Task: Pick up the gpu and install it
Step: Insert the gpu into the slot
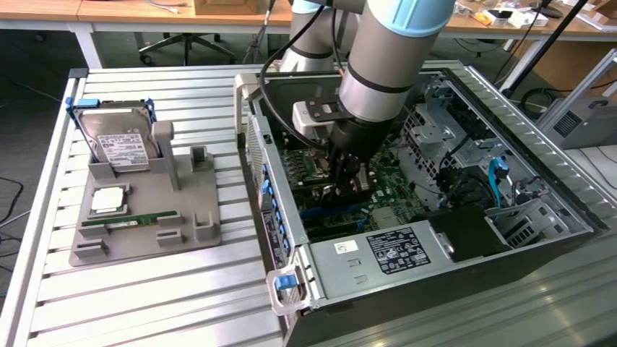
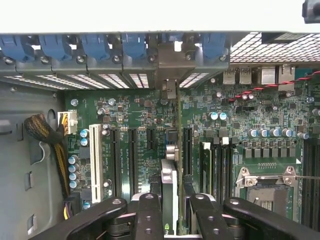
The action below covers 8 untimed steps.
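Note:
My gripper (image 1: 347, 181) is down inside the open computer case (image 1: 540, 144), over the green motherboard (image 1: 391, 177). In the wrist view the gpu (image 2: 169, 175) appears edge-on as a thin card between the two black fingers (image 2: 149, 207), and the gripper (image 2: 172, 200) is shut on it. The card stands upright over the motherboard's expansion slots (image 2: 132, 155). Its metal end bracket (image 2: 170, 90) reaches the rear slot openings with the blue latches (image 2: 134, 47). Whether the card's edge is seated in a slot I cannot tell.
On the exterior view's left, a grey fixture (image 1: 144, 217) holds a hard drive in a blue frame (image 1: 121, 144), a silver chip (image 1: 108, 199) and a green RAM stick (image 1: 130, 218). The power supply (image 1: 386, 253) fills the case's near end. Cables (image 1: 501, 181) run along its right side.

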Available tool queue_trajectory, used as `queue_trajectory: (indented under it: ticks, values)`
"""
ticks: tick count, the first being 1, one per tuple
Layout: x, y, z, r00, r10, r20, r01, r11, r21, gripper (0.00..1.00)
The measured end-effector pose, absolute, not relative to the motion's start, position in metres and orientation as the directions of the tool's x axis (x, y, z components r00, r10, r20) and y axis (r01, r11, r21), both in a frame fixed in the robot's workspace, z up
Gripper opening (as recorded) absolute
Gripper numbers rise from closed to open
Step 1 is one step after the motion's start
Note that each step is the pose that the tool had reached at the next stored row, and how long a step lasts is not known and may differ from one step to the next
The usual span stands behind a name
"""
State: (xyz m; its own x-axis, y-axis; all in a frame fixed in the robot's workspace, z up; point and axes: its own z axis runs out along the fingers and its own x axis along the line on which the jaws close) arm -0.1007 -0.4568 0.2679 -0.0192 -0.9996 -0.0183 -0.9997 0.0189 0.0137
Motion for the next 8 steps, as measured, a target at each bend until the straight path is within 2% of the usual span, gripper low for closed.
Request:
queue_trajectory:
  ticks: [8]
  values:
    - [-0.1007, -0.4567, 0.2675, -0.023, -1.0, 0.008, -1.0, 0.023, 0.013, 0.27]
